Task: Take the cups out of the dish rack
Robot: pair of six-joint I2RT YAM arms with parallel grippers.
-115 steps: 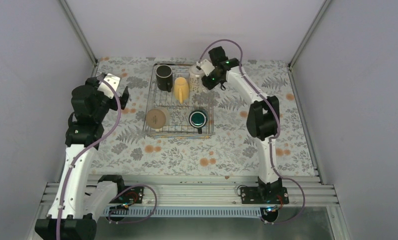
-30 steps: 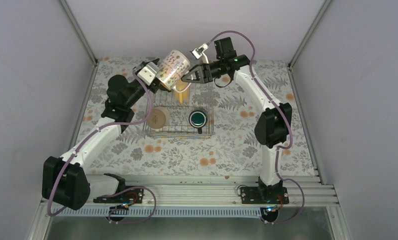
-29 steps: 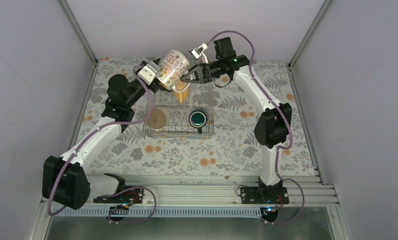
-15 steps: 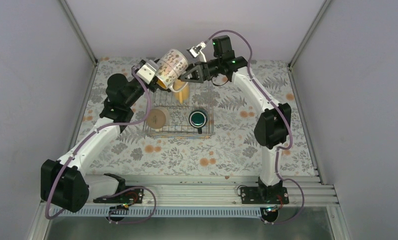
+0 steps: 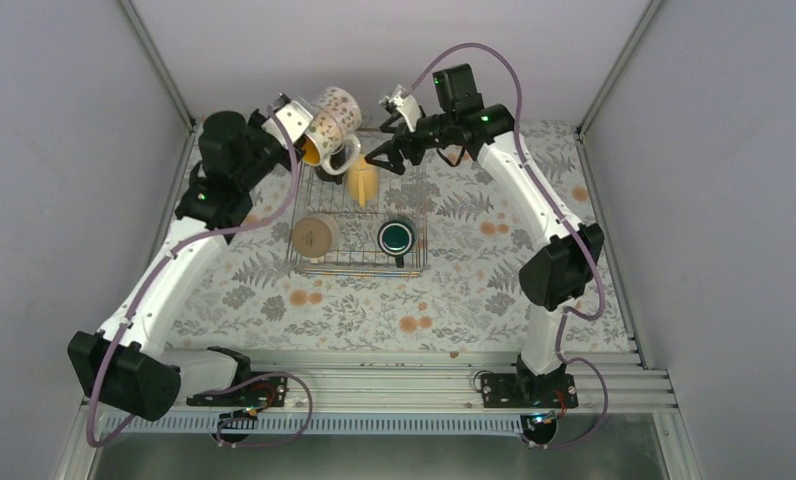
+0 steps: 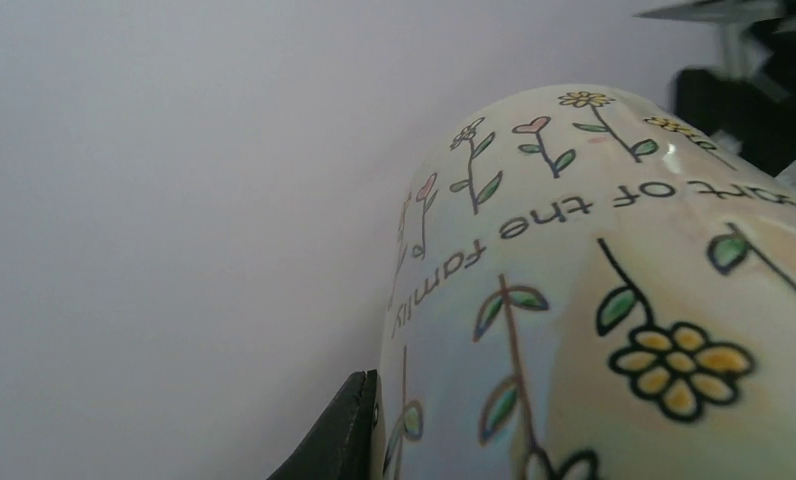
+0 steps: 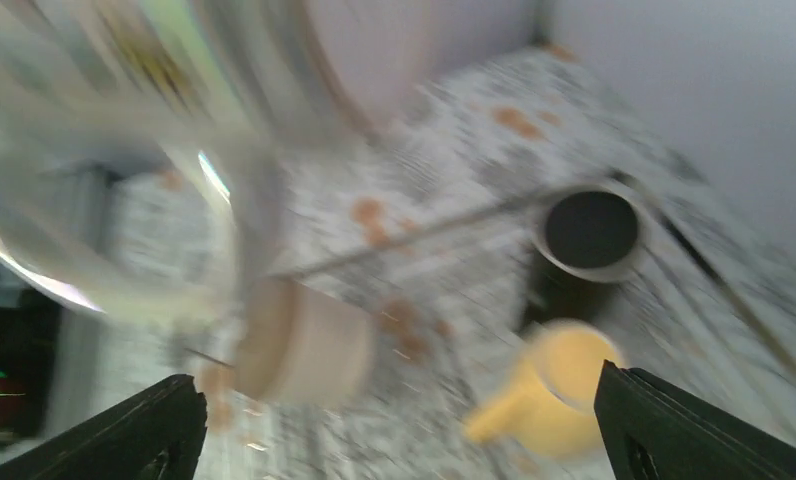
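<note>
A pale flowered mug [image 5: 334,115] is held in the air at upper centre of the overhead view. The left tool [image 5: 309,135] is clamped on it from the left, above the far-left corner of the dish rack [image 5: 300,215]. The mug lies tilted: base toward upper right, mouth toward lower left, handle underneath. The right tool [image 5: 382,152], jaws apart, sits just right of it, not touching.
</note>
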